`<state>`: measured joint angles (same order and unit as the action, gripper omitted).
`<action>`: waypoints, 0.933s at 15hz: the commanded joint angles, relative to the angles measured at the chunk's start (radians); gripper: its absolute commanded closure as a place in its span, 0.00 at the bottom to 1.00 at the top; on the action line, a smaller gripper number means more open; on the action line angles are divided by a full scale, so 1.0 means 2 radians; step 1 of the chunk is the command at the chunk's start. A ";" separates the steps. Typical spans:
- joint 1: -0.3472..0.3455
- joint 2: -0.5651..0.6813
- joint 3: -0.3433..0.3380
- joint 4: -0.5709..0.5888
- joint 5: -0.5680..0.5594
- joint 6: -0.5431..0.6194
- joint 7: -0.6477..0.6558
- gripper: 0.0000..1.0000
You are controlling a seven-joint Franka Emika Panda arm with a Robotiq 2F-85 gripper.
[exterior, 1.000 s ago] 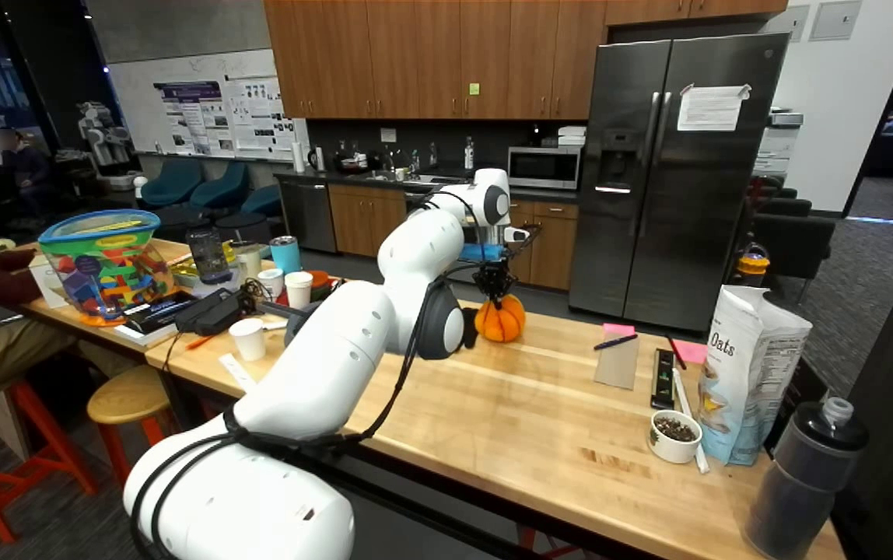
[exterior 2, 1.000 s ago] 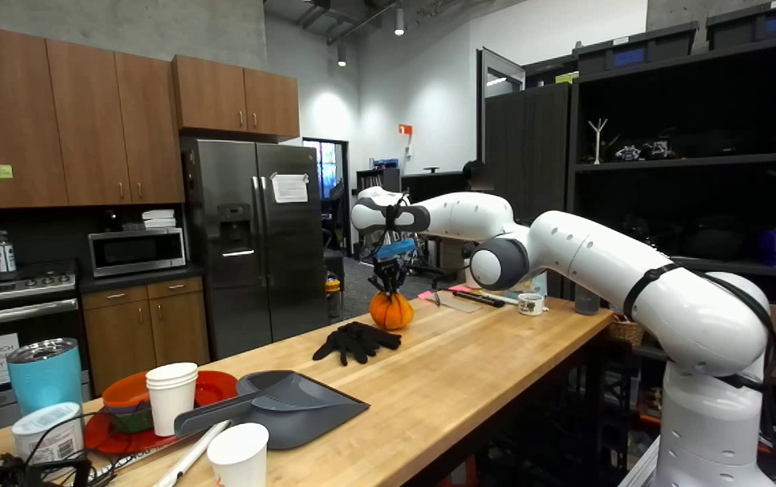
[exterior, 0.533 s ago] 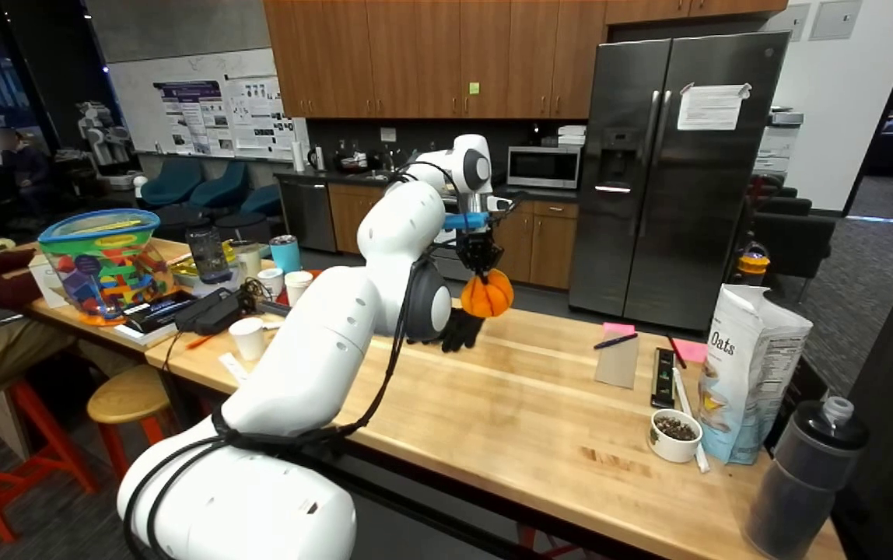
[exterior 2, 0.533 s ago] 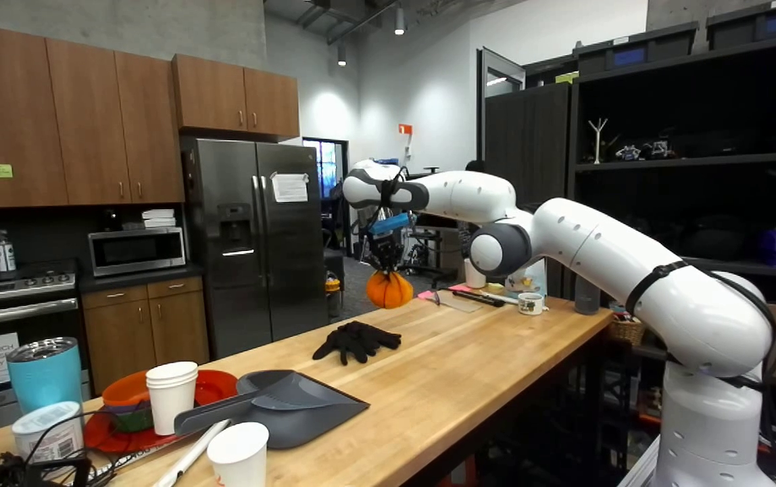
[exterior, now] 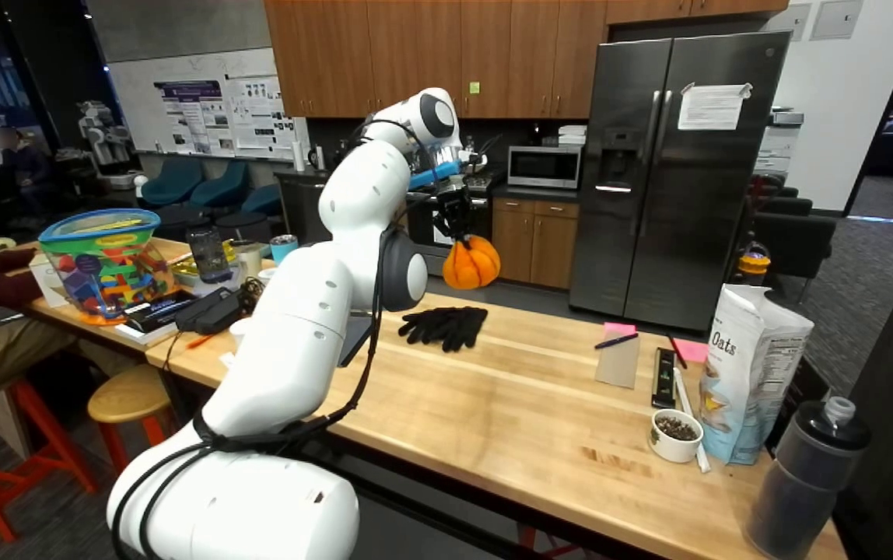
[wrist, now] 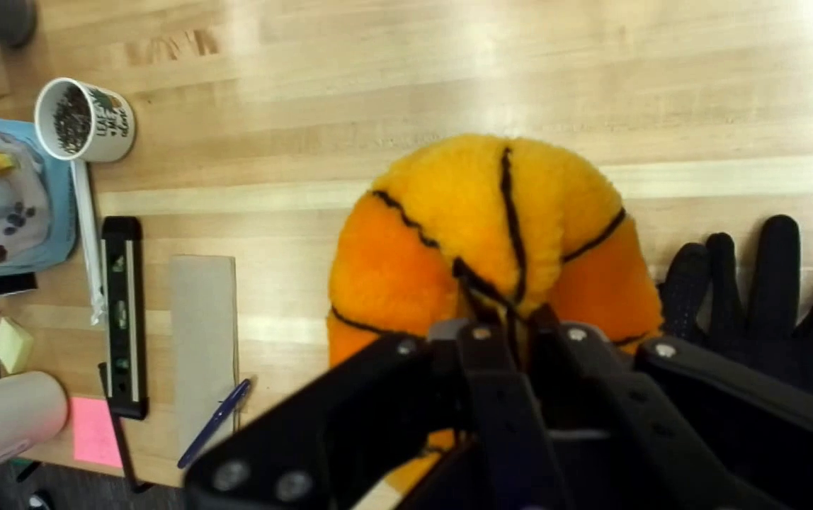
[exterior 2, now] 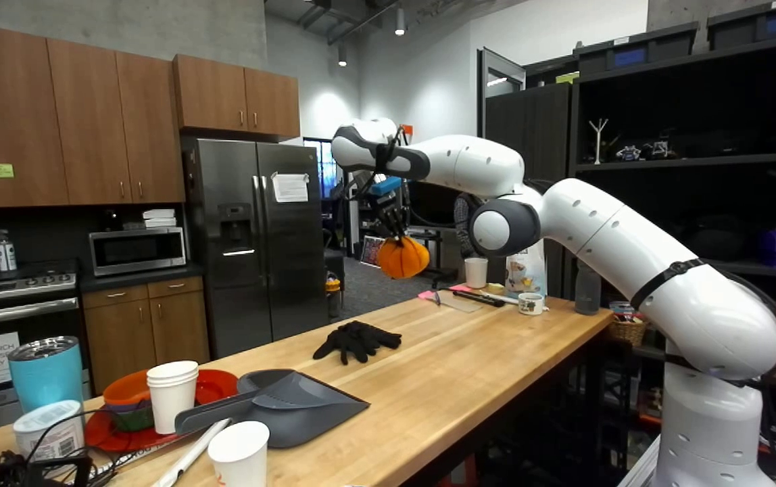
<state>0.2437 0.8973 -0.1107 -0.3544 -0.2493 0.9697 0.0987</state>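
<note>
An orange plush pumpkin (exterior: pixel 473 266) with dark seam lines hangs from my gripper (exterior: pixel 459 236) above the wooden table (exterior: pixel 509 420). It also hangs clear of the tabletop in an exterior view (exterior 2: pixel 403 259). In the wrist view the pumpkin (wrist: pixel 392 265) fills the middle, and the fingertips of my gripper (wrist: pixel 512 313) are closed on its top. The fingers hide part of the pumpkin's top and lower side. A black glove (exterior 2: pixel 357 340) lies flat on the table near the pumpkin. The glove also shows at the right of the wrist view (wrist: pixel 768 312).
A grey dustpan (exterior 2: pixel 293 406), white paper cups (exterior 2: pixel 239 453), red plate (exterior 2: pixel 215 385) and blue tumbler (exterior 2: pixel 45 375) stand at one end. At the other are an oats bag (exterior: pixel 746 381), a small pot (exterior: pixel 675 437), a black level (exterior: pixel 663 377), cardboard (exterior: pixel 618 364) and a dark bottle (exterior: pixel 804 482).
The pumpkin was on or near the table and has risen with my gripper well above it. In an exterior view it also moved left, and the glove came into full view.
</note>
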 commanded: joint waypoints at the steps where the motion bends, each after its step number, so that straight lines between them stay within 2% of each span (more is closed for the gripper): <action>1: 0.002 -0.022 -0.007 -0.015 -0.009 -0.032 -0.014 0.97; 6: -0.004 -0.021 -0.002 -0.014 0.000 -0.053 0.002 0.97; 14: -0.011 -0.020 0.008 -0.013 0.017 -0.044 0.016 0.97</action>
<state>0.2350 0.8797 -0.1104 -0.3694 -0.2449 0.8783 0.1151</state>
